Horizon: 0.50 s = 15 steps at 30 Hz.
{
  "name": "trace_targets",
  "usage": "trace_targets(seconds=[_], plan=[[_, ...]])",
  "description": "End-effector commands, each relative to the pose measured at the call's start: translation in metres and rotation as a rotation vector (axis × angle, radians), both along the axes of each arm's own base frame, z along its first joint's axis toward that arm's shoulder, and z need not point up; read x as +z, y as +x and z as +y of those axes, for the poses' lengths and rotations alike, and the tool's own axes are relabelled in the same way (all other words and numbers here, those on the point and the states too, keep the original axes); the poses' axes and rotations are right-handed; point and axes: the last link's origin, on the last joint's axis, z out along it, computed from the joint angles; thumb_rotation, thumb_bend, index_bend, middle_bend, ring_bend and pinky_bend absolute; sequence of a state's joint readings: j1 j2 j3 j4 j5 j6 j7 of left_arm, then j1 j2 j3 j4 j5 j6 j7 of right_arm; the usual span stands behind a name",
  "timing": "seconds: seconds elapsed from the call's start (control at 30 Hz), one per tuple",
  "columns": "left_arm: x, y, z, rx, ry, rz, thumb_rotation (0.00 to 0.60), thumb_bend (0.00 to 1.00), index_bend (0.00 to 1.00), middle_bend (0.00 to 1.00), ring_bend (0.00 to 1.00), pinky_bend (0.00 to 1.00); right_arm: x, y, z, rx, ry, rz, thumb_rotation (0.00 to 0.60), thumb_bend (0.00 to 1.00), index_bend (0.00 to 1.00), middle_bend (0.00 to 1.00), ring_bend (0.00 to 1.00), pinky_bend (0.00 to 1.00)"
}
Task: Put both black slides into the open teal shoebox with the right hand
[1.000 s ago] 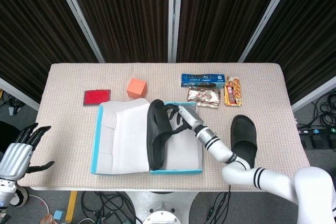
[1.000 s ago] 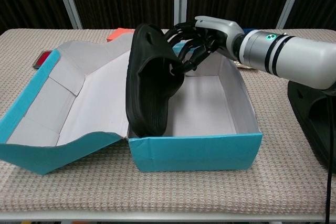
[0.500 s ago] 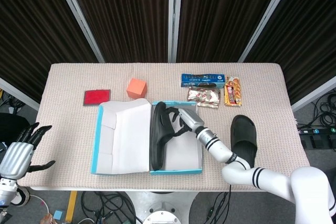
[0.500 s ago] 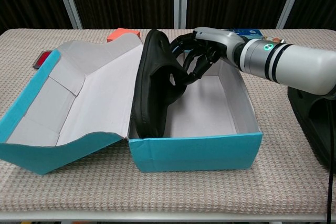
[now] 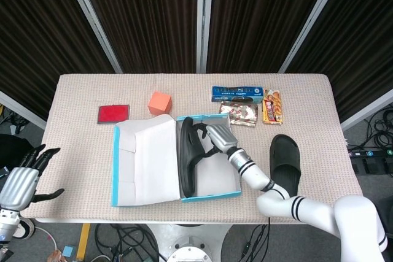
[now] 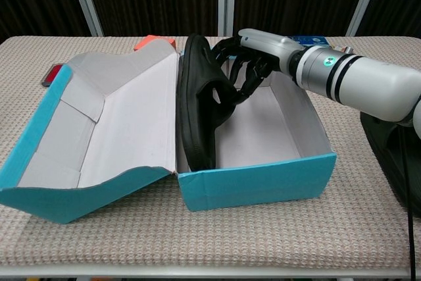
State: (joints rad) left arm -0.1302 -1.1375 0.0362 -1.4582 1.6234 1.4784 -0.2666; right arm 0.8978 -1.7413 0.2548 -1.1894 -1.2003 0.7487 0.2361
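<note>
Nearest the robot, at about 8 o'clock off the table's edge in the head view, the left hand hangs beside the table with its dark fingers spread and nothing in them.

On the table, toward 6 o'clock of its middle, sits the open teal shoebox, its white-lined lid folded out flat to 9 o'clock. One black slide stands on its edge inside the box, pressed along the wall at the hinge side, sole facing the lid and strap facing 3 o'clock. The right hand reaches in from 3 o'clock, its dark fingers curled around the strap and upper edge of this slide; the silver forearm runs back toward the robot over the middle of the box's right rim.

The second black slide lies flat on the table at 3 o'clock of the box, apart from it, just beside the right arm's elbow.

Farther back, at 11 o'clock of the box, an orange cube sits near the lid's far edge, and a red flat case lies at 9 o'clock of the cube. At 1 o'clock of the box a silver snack packet lies near the box's far corner, a blue snack box just behind it, and an orange-and-yellow snack packet at 3 o'clock of the two.
</note>
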Motion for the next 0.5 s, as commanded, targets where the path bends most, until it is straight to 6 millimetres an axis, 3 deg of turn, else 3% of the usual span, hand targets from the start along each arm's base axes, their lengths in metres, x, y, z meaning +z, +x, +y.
trace_targets(seconds=[0.03,0.5], plan=[[0.0004,-0.0009,-0.0007,0.001,0.001,0.001,0.600,0.00,0.11,0.15,0.01,0.08,-0.0032,0.0008,0.0009,0.016,-0.005,0.018,0.600,0.11,0.59,0.49,0.42,0.60],[0.0003,-0.0045,-0.0024,0.003,0.000,0.005,0.600,0.00,0.11,0.15,0.01,0.08,-0.0074,-0.0014,0.0007,0.059,-0.052,0.075,0.600,0.12,0.59,0.49,0.42,0.60]])
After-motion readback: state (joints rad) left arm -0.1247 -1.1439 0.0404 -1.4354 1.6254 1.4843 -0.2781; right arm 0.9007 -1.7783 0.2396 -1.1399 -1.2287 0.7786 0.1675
